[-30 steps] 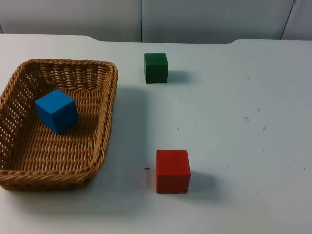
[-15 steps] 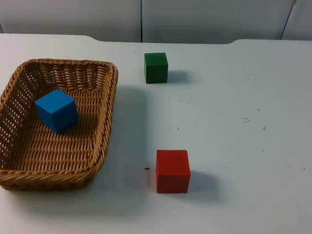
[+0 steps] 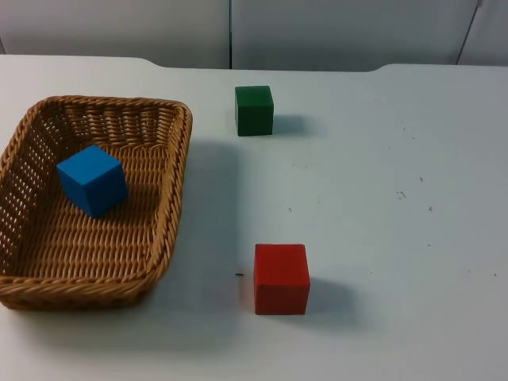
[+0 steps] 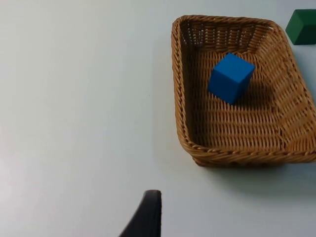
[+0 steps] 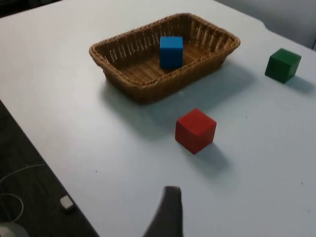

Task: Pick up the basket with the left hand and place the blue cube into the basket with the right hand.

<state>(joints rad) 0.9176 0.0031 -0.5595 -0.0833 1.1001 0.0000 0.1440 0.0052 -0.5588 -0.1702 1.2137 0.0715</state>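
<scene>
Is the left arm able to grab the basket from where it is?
Probably yes. The basket sits on the white table with bare table between it and the left end effector. Its near rim has nothing on or against it; the blue cube lies inside.

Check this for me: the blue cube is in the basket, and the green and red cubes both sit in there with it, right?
Not quite. The blue cube is in the basket, but the green cube and red cube sit outside it on the white table, as the top view shows.
</scene>
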